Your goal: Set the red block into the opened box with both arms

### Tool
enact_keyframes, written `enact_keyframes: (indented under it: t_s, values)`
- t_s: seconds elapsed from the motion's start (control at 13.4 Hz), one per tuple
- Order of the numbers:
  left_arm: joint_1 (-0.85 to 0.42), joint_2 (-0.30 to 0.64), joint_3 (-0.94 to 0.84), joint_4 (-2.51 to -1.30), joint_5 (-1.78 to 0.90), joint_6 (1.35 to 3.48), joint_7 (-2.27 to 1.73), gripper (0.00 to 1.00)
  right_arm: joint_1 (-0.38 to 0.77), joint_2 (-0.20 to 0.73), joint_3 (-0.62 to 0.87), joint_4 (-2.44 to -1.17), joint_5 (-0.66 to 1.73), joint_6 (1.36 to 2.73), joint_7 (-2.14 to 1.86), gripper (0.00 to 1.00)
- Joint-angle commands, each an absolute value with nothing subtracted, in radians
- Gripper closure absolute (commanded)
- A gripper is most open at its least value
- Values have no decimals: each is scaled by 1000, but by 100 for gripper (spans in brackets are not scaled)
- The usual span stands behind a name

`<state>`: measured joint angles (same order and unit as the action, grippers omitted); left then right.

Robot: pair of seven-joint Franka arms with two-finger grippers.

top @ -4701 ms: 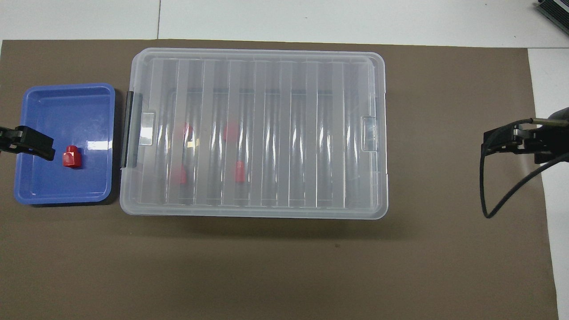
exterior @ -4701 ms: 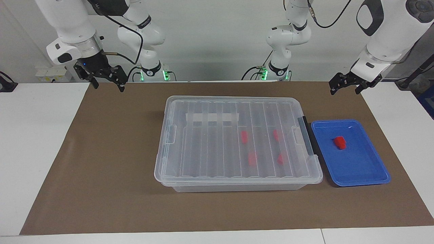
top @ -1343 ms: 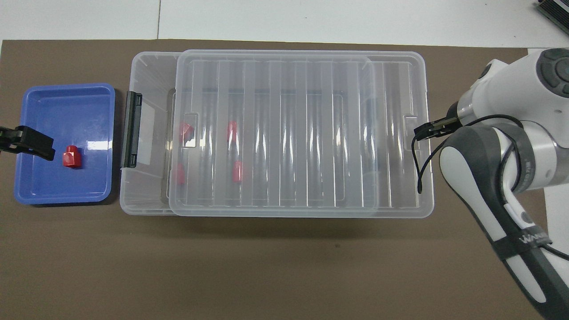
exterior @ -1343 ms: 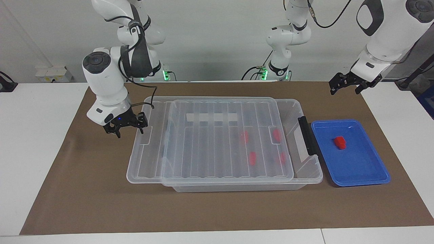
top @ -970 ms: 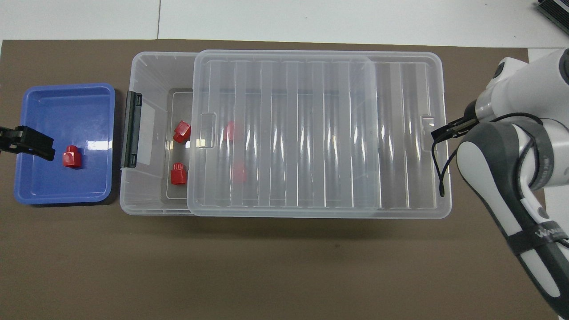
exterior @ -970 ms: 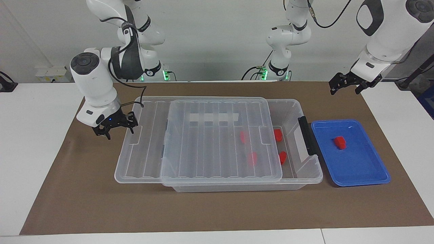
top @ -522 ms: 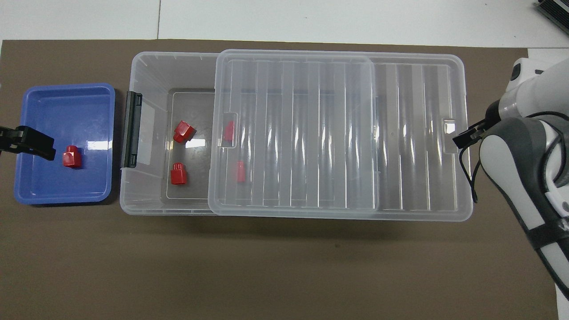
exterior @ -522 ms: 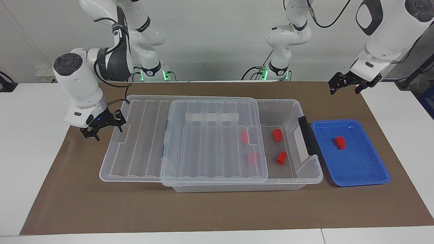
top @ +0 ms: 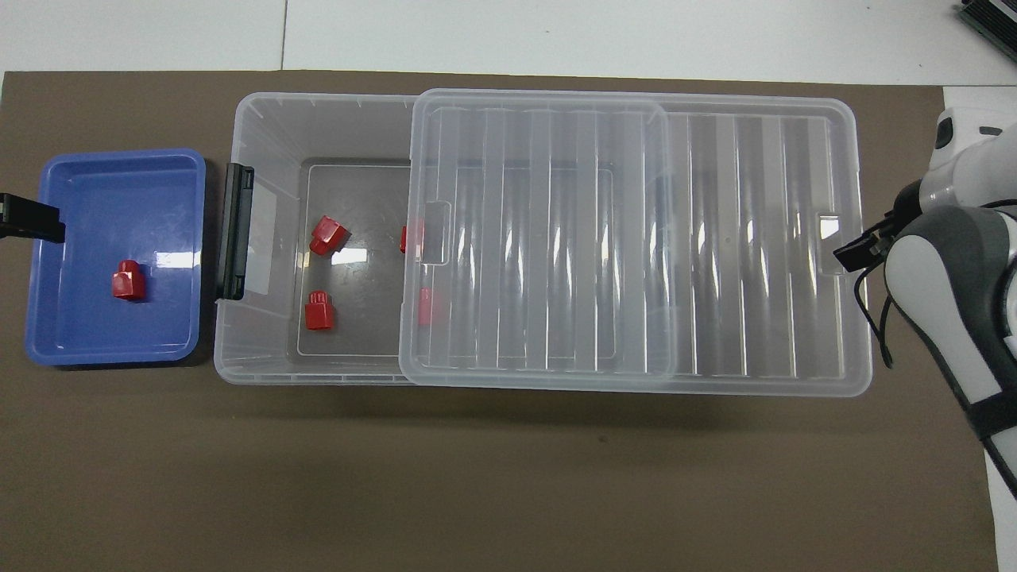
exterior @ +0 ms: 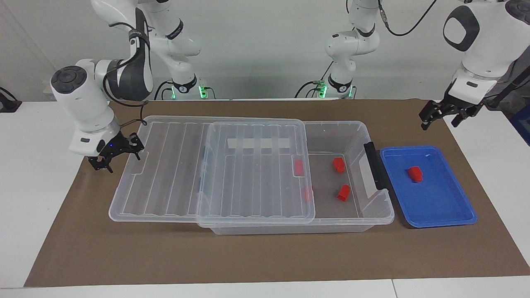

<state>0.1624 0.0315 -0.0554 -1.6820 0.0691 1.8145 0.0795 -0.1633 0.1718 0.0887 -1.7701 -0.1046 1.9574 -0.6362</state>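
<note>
One red block [exterior: 415, 174] [top: 128, 280] lies in the blue tray [exterior: 439, 198] [top: 103, 191]. The clear box [exterior: 364, 132] [top: 262, 127] stands mid-table. Its ribbed lid [exterior: 207, 174] [top: 636, 238] is slid partway off toward the right arm's end. Two red blocks [exterior: 338, 164] [top: 328, 235] lie uncovered inside, and two more show through the lid. My right gripper [exterior: 118, 156] [top: 854, 253] is open at the lid's short end, a fingertip by its tab. My left gripper [exterior: 441, 117] [top: 36, 226] hangs open and empty over the mat beside the tray.
A brown mat [exterior: 248, 256] covers the table, with white tabletop at both ends. A black bar [exterior: 374, 165] [top: 234, 230] runs along the box's short end next to the tray. The lid overhangs the mat at the right arm's end.
The lid has slid farther toward the right arm's end along with my right gripper, uncovering more of the box. My left gripper has shifted near the tray.
</note>
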Motion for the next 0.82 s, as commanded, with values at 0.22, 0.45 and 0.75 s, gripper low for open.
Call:
enact_keyframes:
  t_s: [0.22,0.45,0.75]
  values:
    - [229,43,-61,-2009,78,2230,60,0,-172,164,98,-1766,-118,1915,-622,10]
    - [232,70,-61,-2068,78,2342,44,0,-146,97,98,-1770,-109,1833,-417,10]
    - [247,170,-61,-2089,80,2456,54,0,-71,19,100,-1782,-100,1758,-88,9]
